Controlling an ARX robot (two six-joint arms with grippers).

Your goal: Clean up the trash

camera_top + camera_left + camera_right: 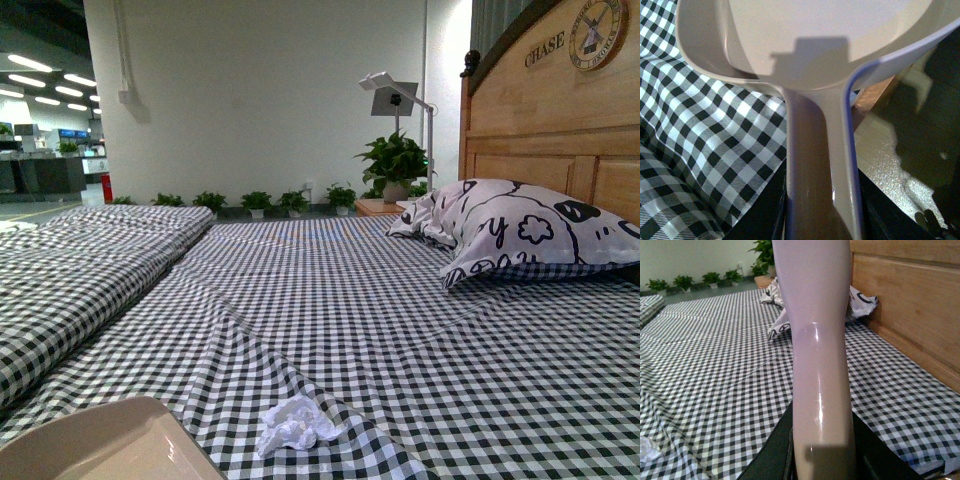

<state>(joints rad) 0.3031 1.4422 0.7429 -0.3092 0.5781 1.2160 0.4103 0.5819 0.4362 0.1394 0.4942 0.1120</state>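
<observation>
A crumpled wad of white tissue, the trash [293, 424], lies on the black-and-white checked bedsheet [380, 300] near the front edge; its edge also shows in the right wrist view [647, 449]. My left gripper [822, 220] is shut on the handle of a beige dustpan [830, 35], whose pan shows at the front view's lower left [100, 445], left of the tissue. My right gripper [822, 460] is shut on the pale brush handle [817, 340], which stands upright and fills the middle of its view; the bristles are out of view.
A black-and-white patterned pillow [520, 232] lies against the wooden headboard [560, 120] at the right. A folded checked quilt [90, 260] runs along the left side. Potted plants [392, 165] and a lamp stand beyond the bed. Floor shows past the bed edge [890, 150].
</observation>
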